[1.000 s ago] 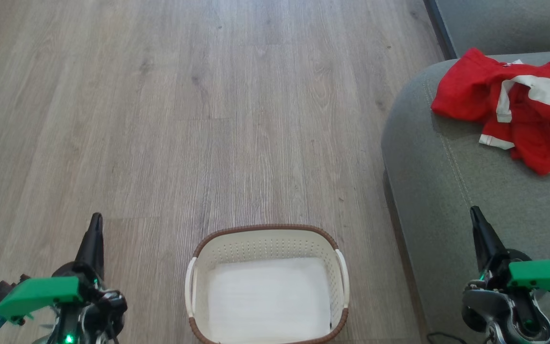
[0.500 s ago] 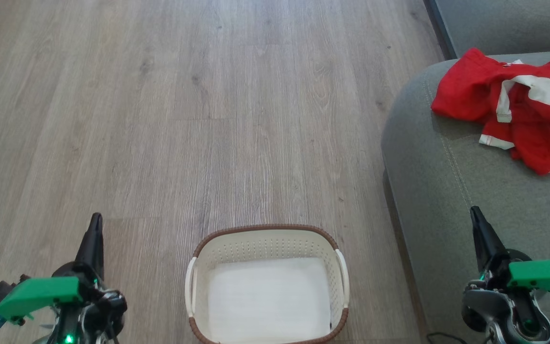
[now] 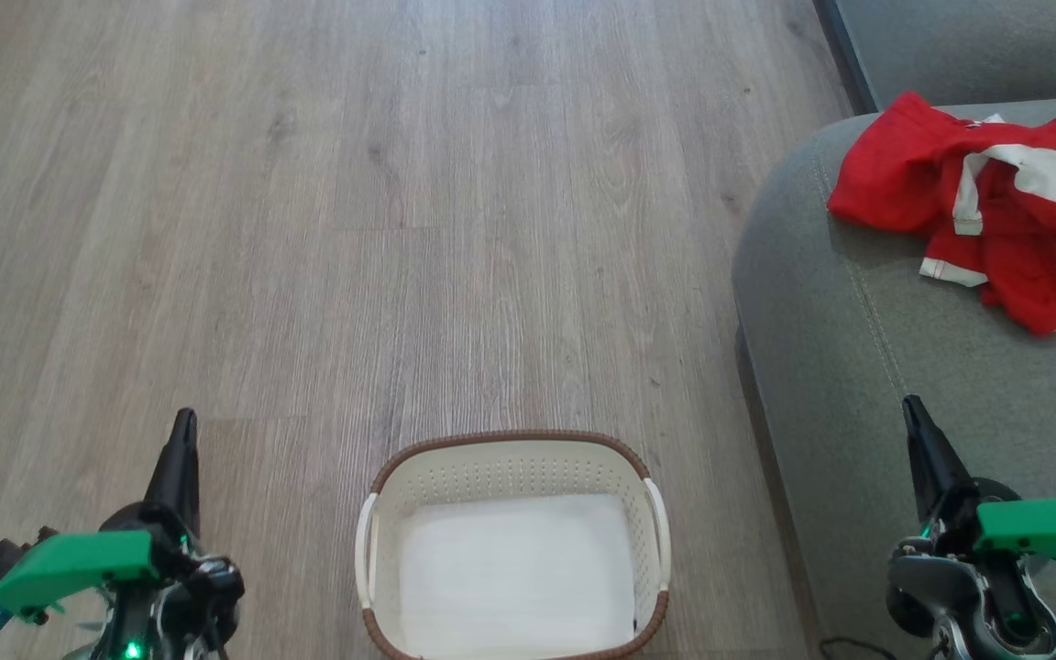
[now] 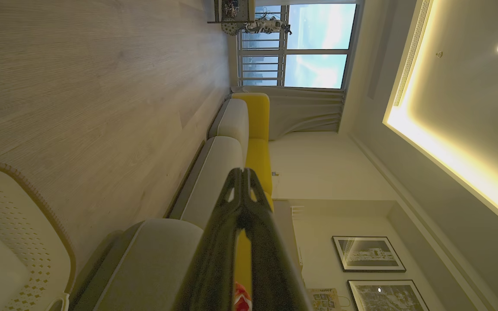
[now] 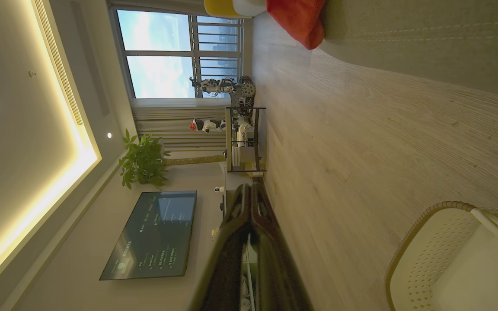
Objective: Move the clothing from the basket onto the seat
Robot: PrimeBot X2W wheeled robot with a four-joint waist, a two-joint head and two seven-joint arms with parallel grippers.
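Clothing [image 3: 977, 202] on seat [image 3: 858, 367]; left gripper [image 3: 184, 420] and right gripper [image 3: 911, 408] clenched, grasping nothing.
The red-and-white clothing lies crumpled on the seat at the head view's upper right, well apart from the basket [image 3: 510, 438]. The basket stands on the floor [image 3: 400, 229] beside the seat, white bottom in plain view. The grippers flank it, fingers pressed together.

Clothing [image 3: 895, 174]: bright red, white stripes and panels.
Basket [image 3: 510, 469]: cream, perforated dot pattern, brown woven-look rim, white handles.
Seat [image 3: 858, 367]: grey-green, stitched seam.
Floor [image 3: 400, 229]: grey-brown wood grain.
Left gripper [image 3: 184, 420], right gripper [image 3: 911, 406]: black fingers, green covers.
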